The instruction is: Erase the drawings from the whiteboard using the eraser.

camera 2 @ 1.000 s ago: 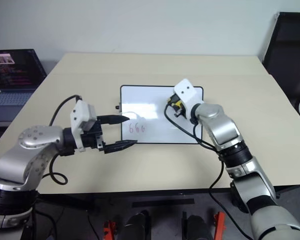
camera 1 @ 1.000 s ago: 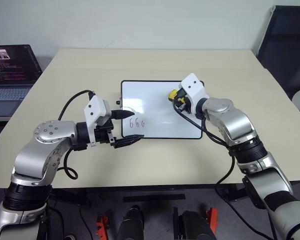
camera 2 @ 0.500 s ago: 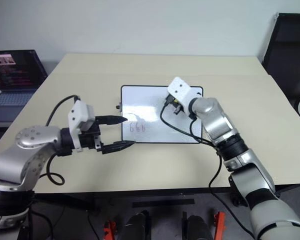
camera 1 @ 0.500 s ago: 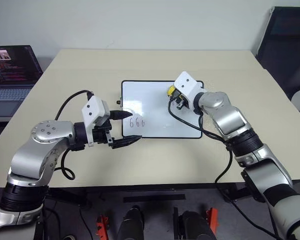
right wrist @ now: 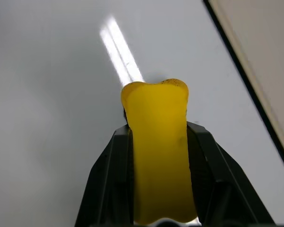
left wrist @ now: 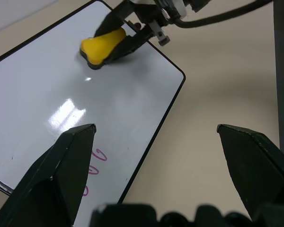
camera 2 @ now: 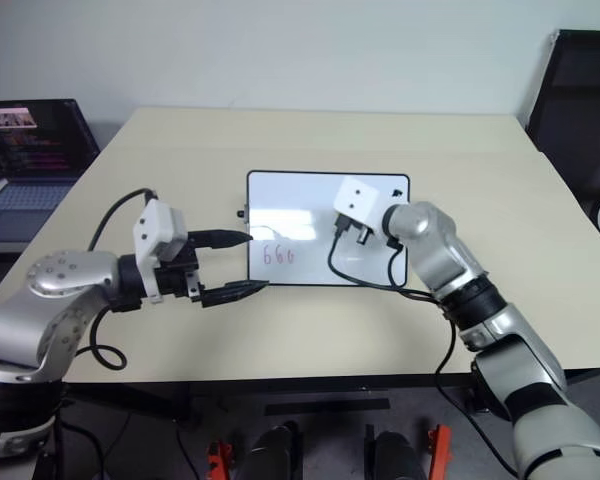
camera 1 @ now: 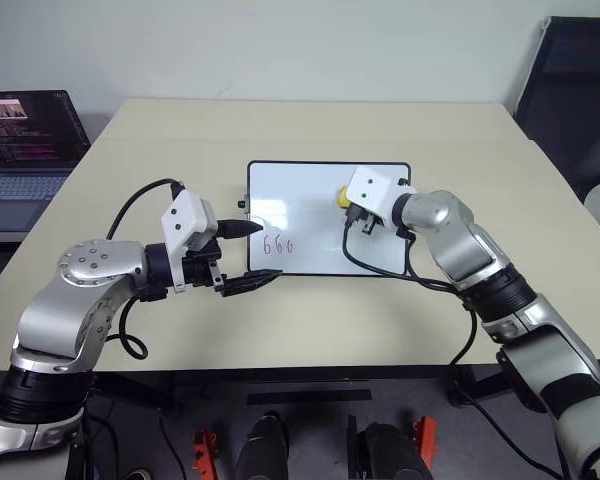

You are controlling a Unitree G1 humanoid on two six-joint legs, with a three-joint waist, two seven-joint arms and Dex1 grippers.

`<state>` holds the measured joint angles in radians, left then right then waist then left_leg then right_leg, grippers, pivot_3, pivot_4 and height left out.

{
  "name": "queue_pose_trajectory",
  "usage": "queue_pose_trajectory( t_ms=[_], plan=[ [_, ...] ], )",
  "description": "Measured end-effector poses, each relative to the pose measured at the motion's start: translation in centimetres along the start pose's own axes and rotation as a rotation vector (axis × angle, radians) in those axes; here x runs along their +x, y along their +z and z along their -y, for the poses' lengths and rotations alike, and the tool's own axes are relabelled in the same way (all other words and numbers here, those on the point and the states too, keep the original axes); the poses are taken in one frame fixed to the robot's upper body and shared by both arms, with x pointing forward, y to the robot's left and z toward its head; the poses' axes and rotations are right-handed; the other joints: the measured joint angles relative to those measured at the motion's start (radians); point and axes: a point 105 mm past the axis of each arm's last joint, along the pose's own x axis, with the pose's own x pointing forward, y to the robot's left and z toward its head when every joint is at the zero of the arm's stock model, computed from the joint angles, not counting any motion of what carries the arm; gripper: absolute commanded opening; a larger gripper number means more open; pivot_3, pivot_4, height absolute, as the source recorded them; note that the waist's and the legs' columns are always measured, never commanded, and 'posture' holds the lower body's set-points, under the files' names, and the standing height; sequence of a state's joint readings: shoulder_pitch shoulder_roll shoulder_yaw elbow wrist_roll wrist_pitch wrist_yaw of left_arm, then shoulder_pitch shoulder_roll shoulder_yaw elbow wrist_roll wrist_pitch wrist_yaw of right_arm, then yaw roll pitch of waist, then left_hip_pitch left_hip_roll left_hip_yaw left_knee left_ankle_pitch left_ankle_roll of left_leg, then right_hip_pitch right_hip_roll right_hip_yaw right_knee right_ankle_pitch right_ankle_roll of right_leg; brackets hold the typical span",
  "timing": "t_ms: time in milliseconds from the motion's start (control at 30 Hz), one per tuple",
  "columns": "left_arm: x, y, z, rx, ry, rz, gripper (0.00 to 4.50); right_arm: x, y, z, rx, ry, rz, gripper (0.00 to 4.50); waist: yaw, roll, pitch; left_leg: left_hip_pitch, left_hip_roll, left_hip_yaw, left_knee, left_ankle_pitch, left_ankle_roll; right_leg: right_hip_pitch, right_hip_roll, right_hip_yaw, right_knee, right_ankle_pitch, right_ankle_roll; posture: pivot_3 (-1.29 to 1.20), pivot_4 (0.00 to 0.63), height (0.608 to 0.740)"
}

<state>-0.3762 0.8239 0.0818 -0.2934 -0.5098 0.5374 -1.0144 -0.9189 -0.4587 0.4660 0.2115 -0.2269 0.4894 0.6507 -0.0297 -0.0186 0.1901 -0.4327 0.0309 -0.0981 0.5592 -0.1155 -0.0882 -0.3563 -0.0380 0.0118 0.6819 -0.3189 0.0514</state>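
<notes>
Whiteboard (camera 1: 310, 190) lies flat at the table (camera 1: 310, 330) centre, long side left to right. We see one pink-red drawing, "666" (camera 1: 276, 244), near its near-left corner. Our right gripper (right wrist: 156, 142) pinches the yellow eraser (camera 1: 344, 195) over the board's right half, well apart from the marks. Our left gripper (camera 1: 242, 256) hovers at the board's left edge, fingers spread, holding nothing. We judge the step in hand to be wiping. The next move calls for carrying the eraser left and nearer, onto the "666", its dark pad flat against the board.

beige table (camera 1: 400, 135) carries whiteboard (camera 1: 300, 205); laptop (camera 1: 25, 150) stands beside the table.
</notes>
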Motion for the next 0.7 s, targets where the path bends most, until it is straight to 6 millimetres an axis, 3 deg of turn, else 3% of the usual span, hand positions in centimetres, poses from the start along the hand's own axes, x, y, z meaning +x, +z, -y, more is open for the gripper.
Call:
queue_pose_trajectory(
  t_ms=[100,267,367,567,700],
  plan=[
    [0.0,0.0,0.0,0.0,-0.001,0.0,4.5,0.2,0.1,0.2,0.01,-0.029,0.005,1.14,-0.003,0.0,0.0,0.0,0.0,0.0,0.0,0.0,0.0,0.0,0.0,0.0,0.0,0.0,0.0,0.0,0.15,0.74],
    [0.0,-0.1,0.1,-0.004,-0.002,-0.002,4.5,0.0,-0.1,3.8,0.044,-0.214,-0.002,1.14,0.001,0.0,0.0,0.0,0.0,0.001,0.0,0.001,0.001,-0.001,0.0,0.001,-0.001,0.001,-0.003,0.0,0.15,0.74],
    [-0.1,-0.2,0.1,-0.008,-0.002,-0.004,4.5,-0.1,-0.5,2.9,0.027,-0.157,-0.016,1.14,0.001,-0.001,-0.001,0.0,0.0,0.001,0.0,0.001,0.001,0.0,0.0,0.002,-0.001,0.001,-0.003,0.0,0.15,0.74],
    [-0.1,-0.4,0.2,-0.01,-0.003,-0.007,4.5,-0.6,-1.3,-1.1,-0.025,0.046,-0.036,1.14,-0.003,-0.001,-0.001,0.001,0.001,0.001,0.0,0.001,0.001,0.0,0.0,0.002,0.0,0.001,-0.004,0.0,0.15,0.74],
    [-0.1,-0.4,0.3,-0.009,-0.005,-0.009,4.5,0.0,-1.2,-0.6,-0.015,-0.018,-0.03,1.14,-0.005,-0.001,-0.001,0.002,0.001,0.002,0.0,0.002,0.001,-0.001,0.0,0.003,-0.001,0.004,-0.006,0.0,0.15,0.74]
  ],
)
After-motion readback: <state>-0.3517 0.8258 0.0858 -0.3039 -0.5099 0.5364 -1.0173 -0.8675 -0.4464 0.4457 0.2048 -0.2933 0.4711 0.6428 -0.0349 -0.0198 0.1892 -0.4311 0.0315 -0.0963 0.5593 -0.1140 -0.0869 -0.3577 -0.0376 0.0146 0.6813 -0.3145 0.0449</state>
